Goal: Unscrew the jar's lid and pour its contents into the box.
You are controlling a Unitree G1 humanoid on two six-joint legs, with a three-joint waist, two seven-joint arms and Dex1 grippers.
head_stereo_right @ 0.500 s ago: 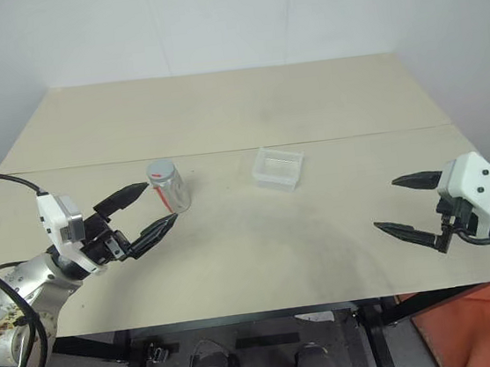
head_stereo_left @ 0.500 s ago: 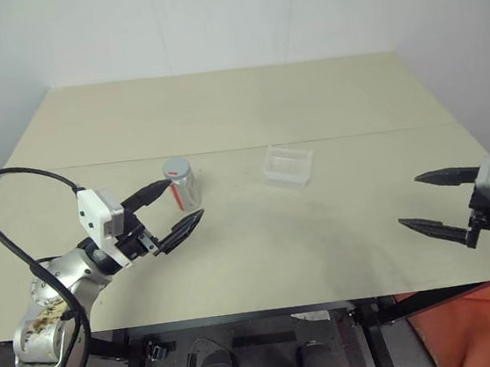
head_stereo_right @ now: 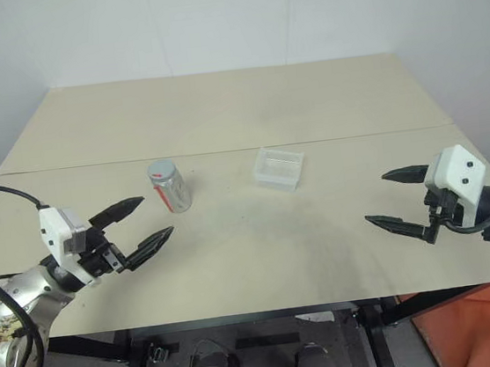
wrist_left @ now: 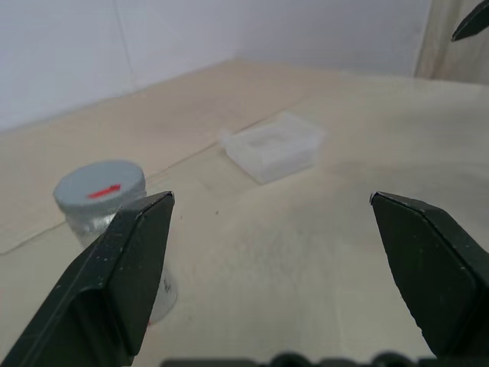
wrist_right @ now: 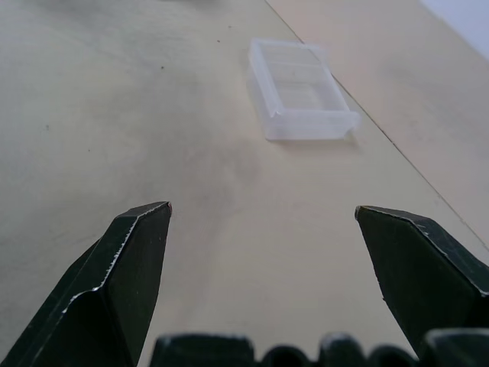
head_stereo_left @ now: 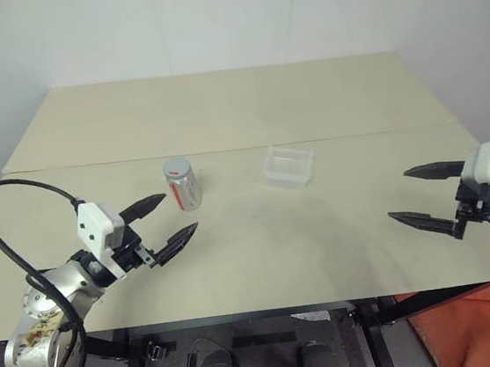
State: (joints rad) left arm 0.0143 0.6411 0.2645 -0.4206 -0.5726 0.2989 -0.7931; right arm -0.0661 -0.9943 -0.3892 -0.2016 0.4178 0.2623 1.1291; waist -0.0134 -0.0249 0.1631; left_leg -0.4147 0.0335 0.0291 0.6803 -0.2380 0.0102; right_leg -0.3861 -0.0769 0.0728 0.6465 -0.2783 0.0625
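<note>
A: Left eye view — the jar (head_stereo_left: 181, 185) is seen standing upright on the tabletop (head_stereo_left: 237, 113), its lid (head_stereo_left: 176, 167) screwed on top, a red mark visible on its side.

B: And the box (head_stereo_left: 289, 165)?

A: It is set on the tabletop to the jar's right, apart from it, with nothing seen inside.

B: How are the jaws of the left gripper (head_stereo_left: 167, 220) held?

A: They are spread wide, with nothing between them. The gripper is held near the jar, on the robot's side of it, not touching. In the left wrist view the jar (wrist_left: 107, 222) is partly covered by one black finger (wrist_left: 122, 267), and the box (wrist_left: 273, 145) is seen farther off.

B: The right gripper (head_stereo_left: 425, 193)?

A: Its jaws are likewise spread and nothing is held — it is kept well apart from the box, near the tabletop's right edge. In the right wrist view the box (wrist_right: 299, 101) is seen beyond the fingers.
</note>
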